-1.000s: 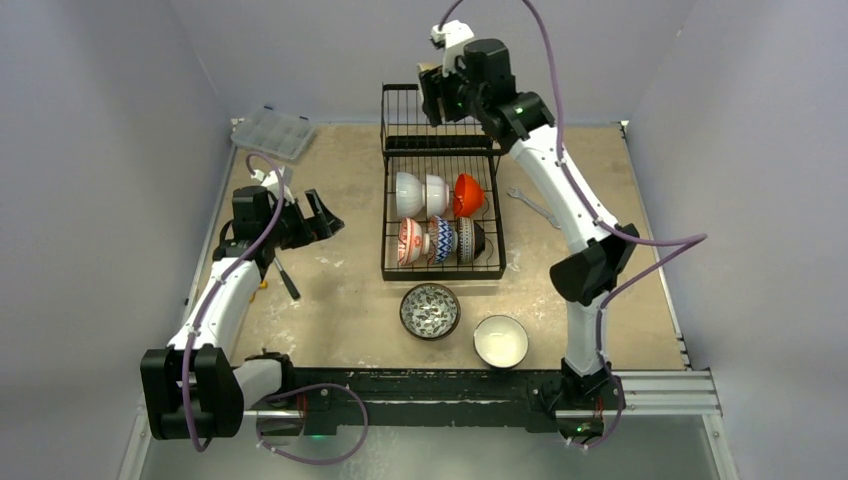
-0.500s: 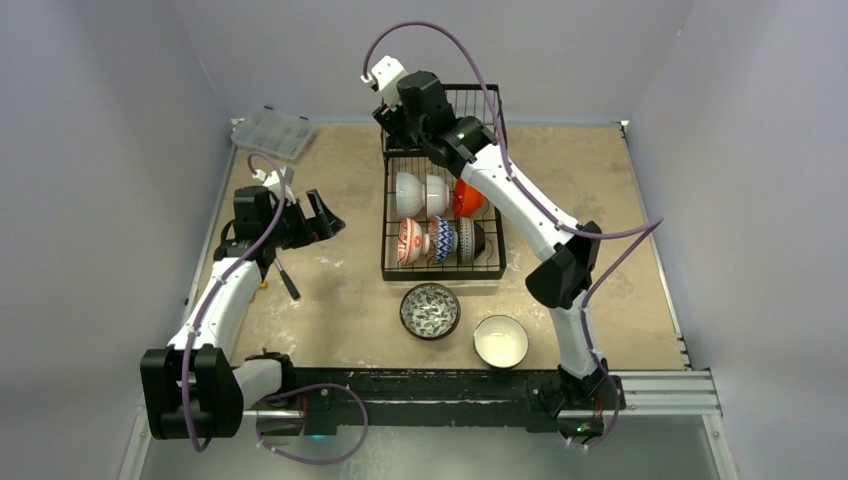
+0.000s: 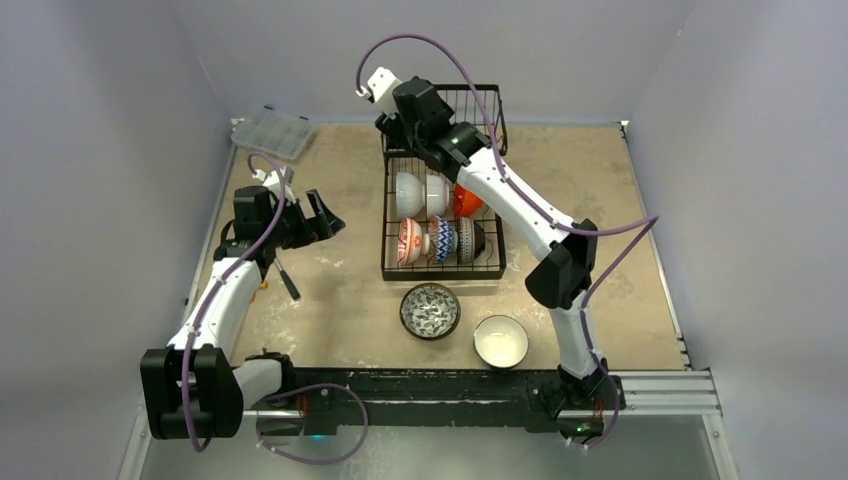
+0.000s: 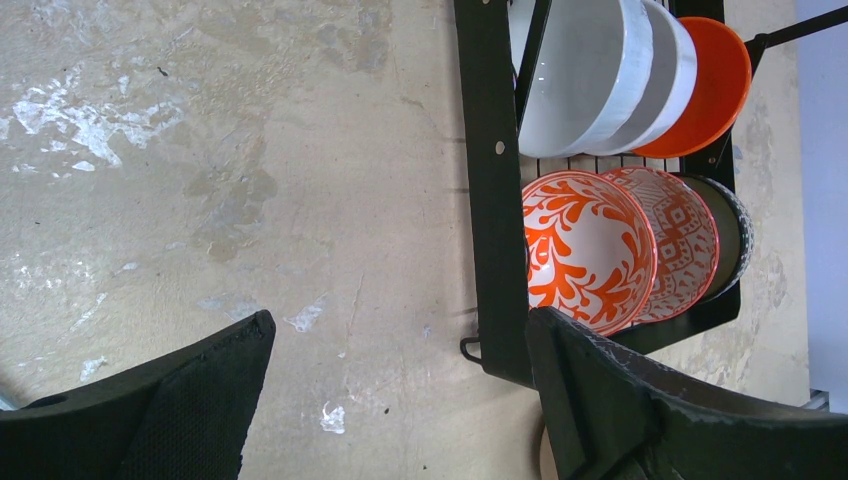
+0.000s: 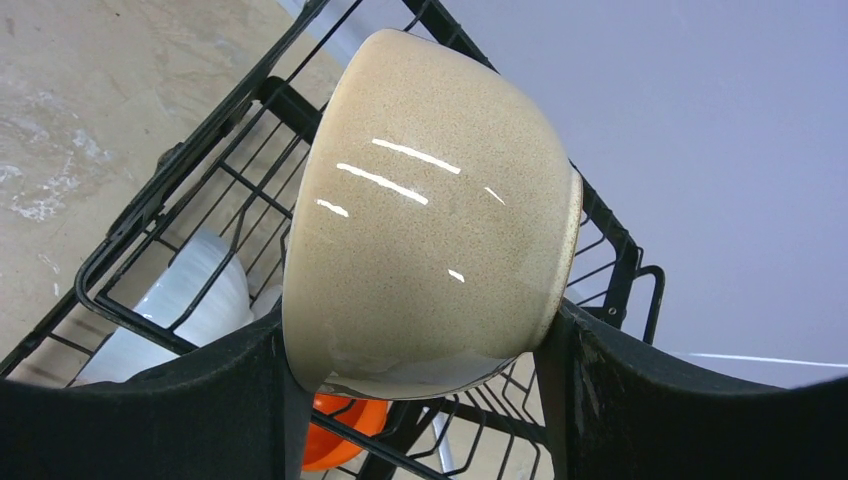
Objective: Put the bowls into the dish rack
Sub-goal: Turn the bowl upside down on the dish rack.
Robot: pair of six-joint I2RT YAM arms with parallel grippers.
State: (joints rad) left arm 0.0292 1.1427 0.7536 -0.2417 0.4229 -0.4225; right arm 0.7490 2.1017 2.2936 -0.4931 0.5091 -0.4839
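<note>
My right gripper (image 3: 398, 130) is shut on a tan bowl (image 5: 430, 210), tilted on its side above the raised basket tier at the back left of the black wire dish rack (image 3: 440, 272). The fingers (image 5: 250, 400) press the bowl's base and rim. Two white bowls (image 3: 408, 193), an orange bowl (image 3: 468, 194), a red floral bowl (image 3: 410, 240), a blue-patterned bowl (image 3: 441, 239) and a dark bowl (image 3: 470, 240) stand on edge in the rack. A black-and-white patterned bowl (image 3: 430, 310) and a white-lined bowl (image 3: 500, 341) sit on the table. My left gripper (image 3: 322, 215) is open and empty left of the rack.
A clear plastic compartment box (image 3: 273, 133) lies at the back left corner. A black-handled tool (image 3: 284, 275) lies by the left arm. A silver wrench (image 3: 530, 205) lies right of the rack. The rack's frame (image 4: 487, 150) is just right of the left gripper.
My right arm has moved slightly left with the tan bowl, still above the basket. The left arm has not moved.
</note>
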